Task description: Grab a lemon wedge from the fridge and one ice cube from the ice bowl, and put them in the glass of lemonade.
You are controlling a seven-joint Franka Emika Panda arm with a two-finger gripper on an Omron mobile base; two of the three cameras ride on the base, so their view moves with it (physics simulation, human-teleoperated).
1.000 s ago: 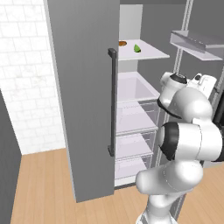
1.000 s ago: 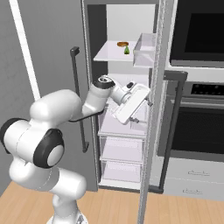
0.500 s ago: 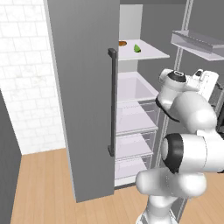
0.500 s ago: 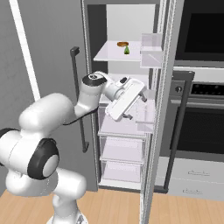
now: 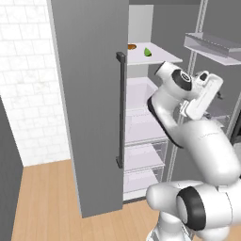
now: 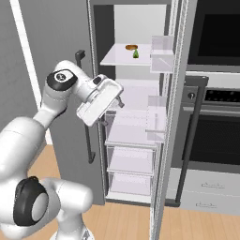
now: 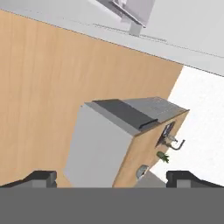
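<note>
The gripper (image 7: 112, 177) is held fully open and empty, raised in front of the open fridge (image 6: 176, 93). The lemon wedge (image 6: 136, 54) is seen on the upper shelf (image 6: 117, 60), just beside a small brown round item (image 6: 131, 47).

I get flat, even, rendered light with no single source I can pick out; the white inside of the tall grey two-door fridge (image 6: 140, 70) reads brightest, its door faces duller; shadows stay faint and soft; no glare or blur, edges look slightly jagged; the hand view sits steeply tilted.
</note>
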